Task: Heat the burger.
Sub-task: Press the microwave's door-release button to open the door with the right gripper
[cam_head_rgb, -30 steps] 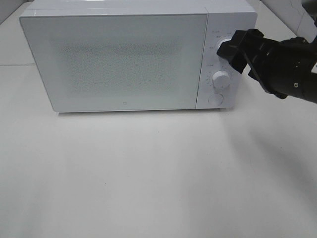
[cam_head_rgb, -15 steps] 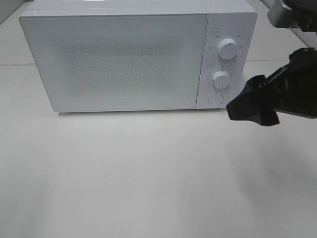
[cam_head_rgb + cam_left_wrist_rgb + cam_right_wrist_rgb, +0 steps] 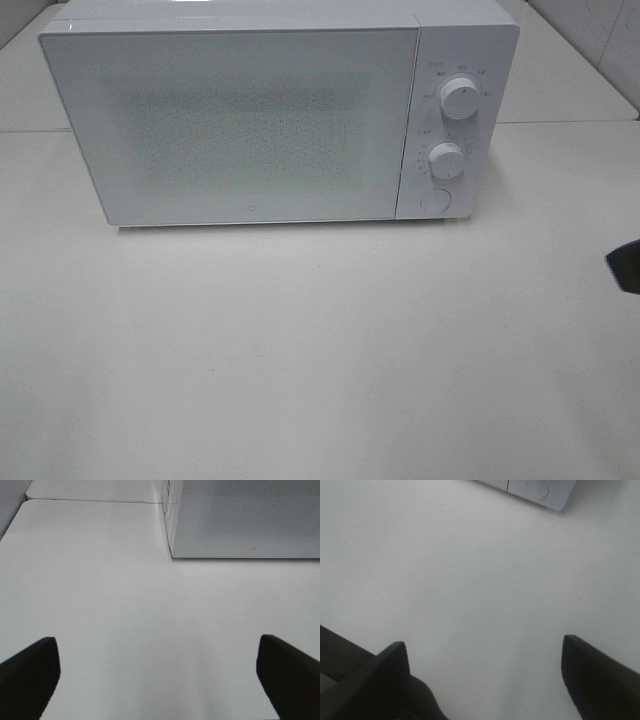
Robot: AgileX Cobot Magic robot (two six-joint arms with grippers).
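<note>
The burger is out of view. A white microwave stands at the back of the table with its door shut; two round knobs and a round button sit on its right panel. Only a dark tip of my right gripper shows at the right edge of the exterior view. In the right wrist view that gripper is open over bare table, the microwave's lower right corner ahead of it. My left gripper is open and empty above the table, left of the microwave's front corner.
A white table spreads in front of the microwave. A seam between table panels runs behind the microwave's right side, and a tiled wall rises at the far right.
My right arm has drawn back from the upper knob, down and to the right, almost leaving the exterior view. The microwave door stays shut.
</note>
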